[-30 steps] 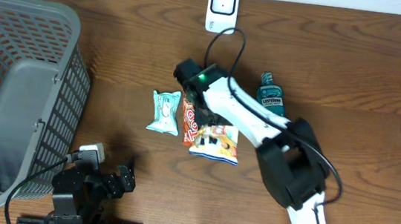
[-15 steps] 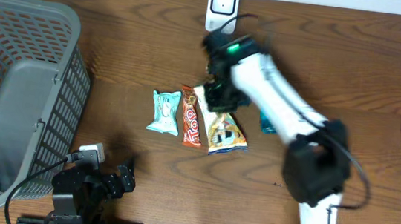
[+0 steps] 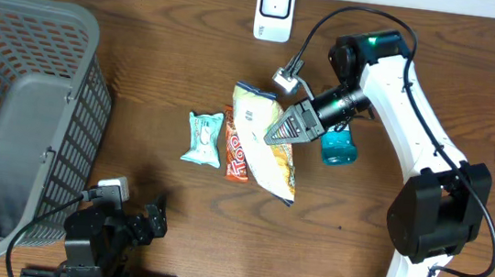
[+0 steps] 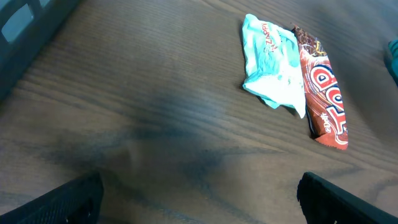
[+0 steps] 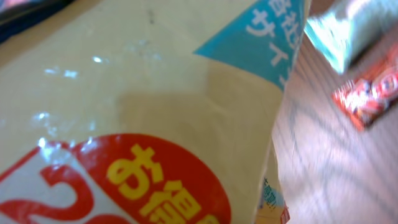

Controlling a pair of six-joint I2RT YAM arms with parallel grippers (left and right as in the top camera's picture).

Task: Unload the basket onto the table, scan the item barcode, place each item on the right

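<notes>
Cream foil fills the right wrist view: the right gripper (image 3: 278,131) has its jaws pinched shut on the side edge of the chip bag (image 3: 268,164). The bag looks raised off the table (image 3: 147,45), hanging over the red bar (image 3: 237,148), short of the scanner (image 3: 274,10). I'd call this the turning over. Next comes letting the bag go on the table, turned over, and which face has the barcode I can't tell. The arm arcs up from the near edge, elbow far, wrist folded back toward centre. The left gripper (image 3: 154,219) sits low by the basket (image 3: 76,102), jaws wide and empty.
</notes>
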